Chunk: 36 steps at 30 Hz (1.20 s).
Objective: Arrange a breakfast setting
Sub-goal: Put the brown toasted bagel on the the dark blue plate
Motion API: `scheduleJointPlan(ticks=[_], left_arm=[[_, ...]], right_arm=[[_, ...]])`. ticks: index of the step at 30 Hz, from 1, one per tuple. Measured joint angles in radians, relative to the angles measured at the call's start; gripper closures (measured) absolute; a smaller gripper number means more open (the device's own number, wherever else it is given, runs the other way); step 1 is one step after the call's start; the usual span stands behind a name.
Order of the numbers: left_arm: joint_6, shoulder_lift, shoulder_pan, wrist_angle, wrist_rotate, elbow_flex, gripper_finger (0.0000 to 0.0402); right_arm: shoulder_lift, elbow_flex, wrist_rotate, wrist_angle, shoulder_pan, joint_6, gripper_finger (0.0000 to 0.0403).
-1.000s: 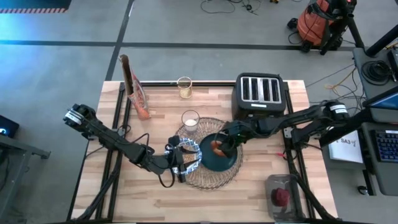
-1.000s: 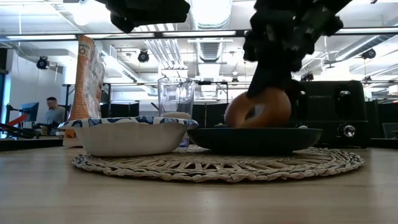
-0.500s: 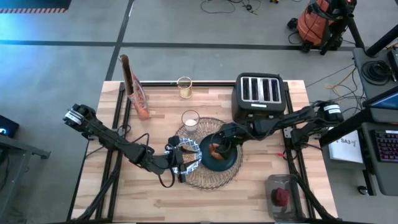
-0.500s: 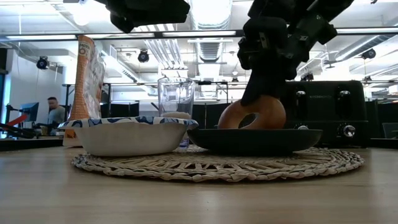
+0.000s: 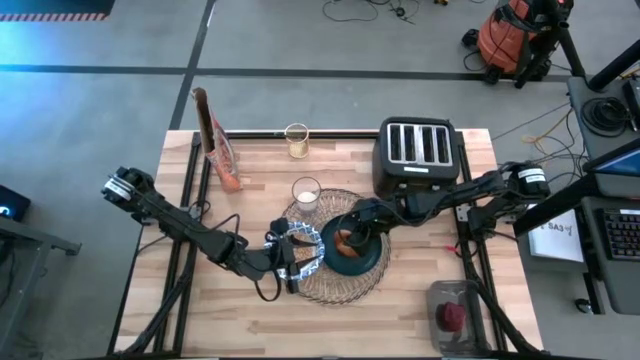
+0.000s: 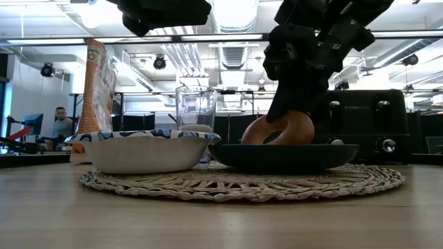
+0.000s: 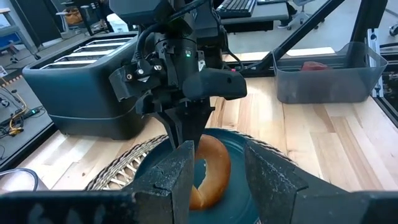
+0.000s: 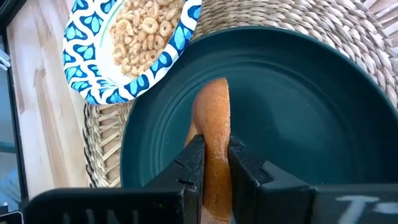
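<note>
A round tan woven placemat (image 5: 335, 285) bears a dark teal plate (image 5: 368, 258) and a blue-and-white bowl (image 8: 137, 43) of cereal rings. A small clear glass (image 5: 306, 193) stands at the mat's far edge. My right gripper (image 8: 216, 152) is shut on the browned bagel (image 8: 211, 112) over the plate's left half. My left gripper (image 5: 290, 255) hovers open and empty above the bowl, facing the plate. In the left wrist view its fingers (image 7: 177, 180) frame the bagel (image 7: 208, 171) without touching it. The small red fruit (image 5: 452, 315) lies in a clear bin. I see no spoon. My right gripper pinches the bagel's ring (image 8: 214, 140) at its upper part, one finger on each flat face. The fingers come from above, slanting down from the table's right. The bagel stands on edge, leaning. Its lower edge (image 6: 277, 138) is down inside the plate, behind the rim.
The black four-slot toaster (image 5: 418, 155) stands behind the plate at the far right. A red-and-white cereal bag (image 5: 215, 140) and a second glass (image 5: 296, 140) stand at the far left. The clear bin (image 5: 455, 318) sits at the near right corner.
My right gripper has gone down and slightly toward the table's left with the bagel. The bagel, first held partly above the plate's rim, has sunk into the plate and leans over more. The gripper stays shut on it.
</note>
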Motion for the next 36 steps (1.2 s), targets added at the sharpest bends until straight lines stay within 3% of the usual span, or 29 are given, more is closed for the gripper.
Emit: scheduleJointPlan(ticks=[33,36], left_arm=[[0.0,-0.003,0.0,-0.003,-0.007,0.0,0.0278],[0.0,-0.003,0.0,-0.003,-0.006,0.0,0.0278]], right_arm=[[-0.001,-0.001,0.017,-0.003,0.0,-0.045,0.0383],[0.0,-0.001,0.017,-0.003,0.0,-0.041,0.0368]])
